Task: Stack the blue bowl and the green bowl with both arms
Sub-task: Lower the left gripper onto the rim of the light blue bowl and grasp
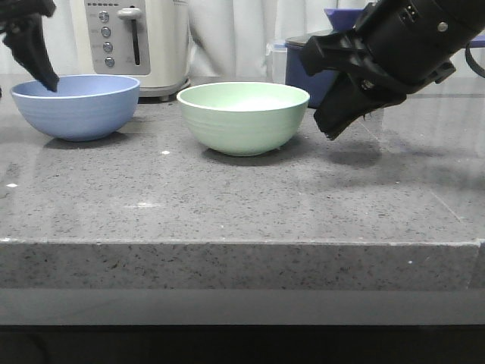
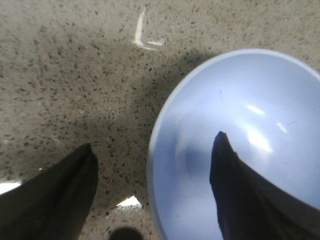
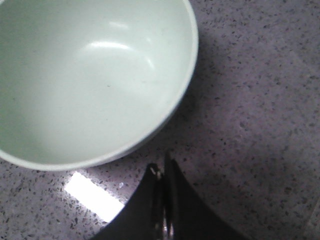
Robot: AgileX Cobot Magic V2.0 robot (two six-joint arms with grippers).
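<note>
The blue bowl [image 1: 76,106] stands upright at the left of the grey stone counter; the green bowl [image 1: 242,117] stands upright at the middle, apart from it. My left gripper [image 1: 47,80] is open and straddles the blue bowl's left rim. In the left wrist view [image 2: 154,140] one finger [image 2: 240,190] is inside the blue bowl [image 2: 250,115] and the other [image 2: 65,195] is outside it. My right gripper [image 1: 330,130] is shut and empty, low over the counter just right of the green bowl. In the right wrist view [image 3: 162,167] it sits apart from the green bowl's [image 3: 85,80] rim.
A white appliance [image 1: 136,42] with buttons and a lever stands at the back between the bowls. A dark navy pot [image 1: 314,76] stands behind the right arm. The counter's front edge [image 1: 242,244] runs across the foreground.
</note>
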